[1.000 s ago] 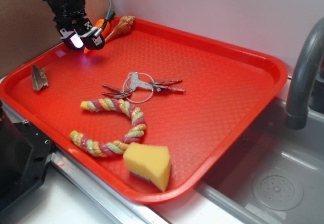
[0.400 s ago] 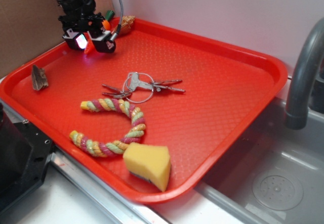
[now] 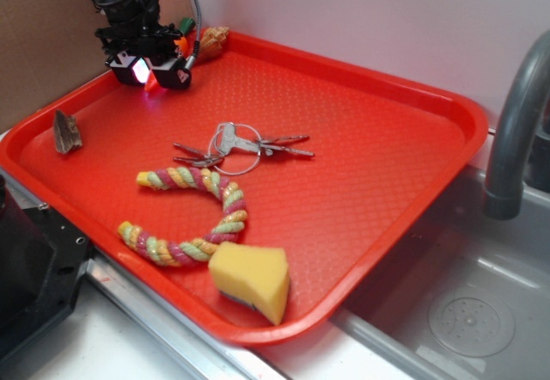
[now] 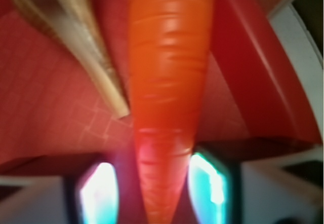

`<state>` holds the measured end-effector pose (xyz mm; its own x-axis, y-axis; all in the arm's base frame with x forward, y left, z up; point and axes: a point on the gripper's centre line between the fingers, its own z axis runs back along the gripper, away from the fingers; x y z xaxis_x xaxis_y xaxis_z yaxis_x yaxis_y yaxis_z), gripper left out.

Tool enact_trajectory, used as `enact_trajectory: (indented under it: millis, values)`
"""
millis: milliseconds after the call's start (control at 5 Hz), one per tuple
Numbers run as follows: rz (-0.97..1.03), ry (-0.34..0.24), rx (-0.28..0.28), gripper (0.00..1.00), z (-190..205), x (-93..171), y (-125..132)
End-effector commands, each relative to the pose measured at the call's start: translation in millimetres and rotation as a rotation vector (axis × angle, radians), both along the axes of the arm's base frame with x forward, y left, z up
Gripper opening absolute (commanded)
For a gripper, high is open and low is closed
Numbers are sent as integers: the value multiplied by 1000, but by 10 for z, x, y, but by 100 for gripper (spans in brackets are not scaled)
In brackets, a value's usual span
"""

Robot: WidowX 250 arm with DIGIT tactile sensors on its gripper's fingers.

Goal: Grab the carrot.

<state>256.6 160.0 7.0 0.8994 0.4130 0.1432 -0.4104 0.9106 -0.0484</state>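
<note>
You have the gripper (image 3: 155,72) in the upper left of the exterior frame, low over the far corner of the red tray (image 3: 412,88). In the wrist view the carrot (image 4: 169,82) runs down the middle of the picture with its tip between the two glowing fingers (image 4: 205,186), which stand a little apart on either side; you cannot tell whether they press it. The tan seashell (image 4: 81,41) lies just beside the carrot at upper left. Keys (image 3: 241,146), a rope (image 3: 193,217) and a yellow sponge (image 3: 252,278) sit nearer the camera.
</note>
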Motion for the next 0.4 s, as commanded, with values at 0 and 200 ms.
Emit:
enact_trajectory:
  millis: [0, 200]
  values:
    - [1, 42, -27, 0, -113, -24, 72]
    - [-159, -19, -99, 0, 204, -235, -164]
